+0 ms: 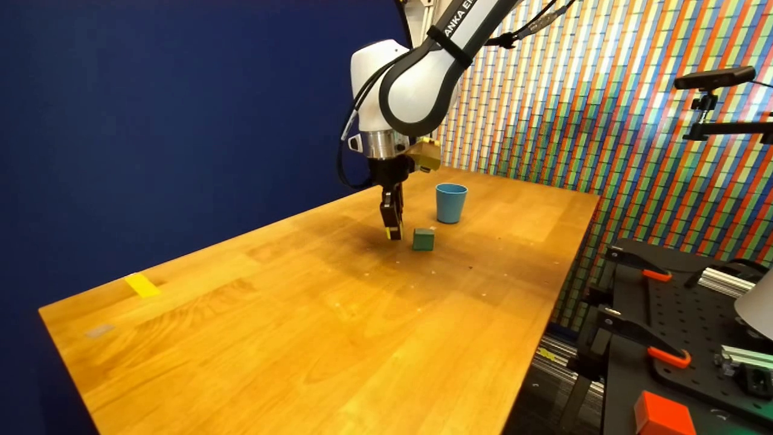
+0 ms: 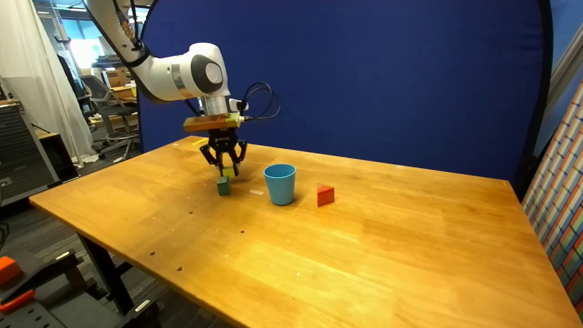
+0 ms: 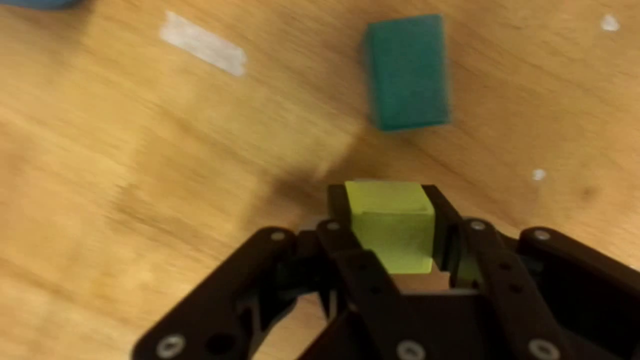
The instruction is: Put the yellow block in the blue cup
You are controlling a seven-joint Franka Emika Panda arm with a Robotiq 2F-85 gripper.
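One yellow block (image 3: 392, 230) is pinched in the gripper (image 2: 228, 171), jaws closed in to the block's width, fingers (image 3: 338, 202) pressed on two opposite sides; nothing else is held. Step in hand, as judged: grasp made, carry to the cup not yet done. Block is held low, close over the table (image 2: 387, 255); whether any contact is made there cannot be told for sure, though a small gap is hinted at by the shadow (image 3: 290, 197) set off to one side in the wrist view. Upright, mouth up, the blue cup (image 2: 280, 186) is stood near the gripper but apart from it; only an edge of it is caught in a corner of the wrist view. Just beside the gripper, ungripped, the green block (image 2: 223, 186) is placed; the red block (image 2: 325, 195) is set on the far side of the cup.

Next move, likely: block to be raised straight up until its bottom is clear of the cup's rim, then shifted over the mouth, lowered a little and released. Height should be gained first: green block could be bumped, or the rim clipped and the cup tipped, if sideways travel is begun too low.

Pose: arm (image 1: 416, 90) is stretched out over the table, wrist bent, gripper pointed down and close to vertical in both exterior views. Upper part is cut off at the top edge.
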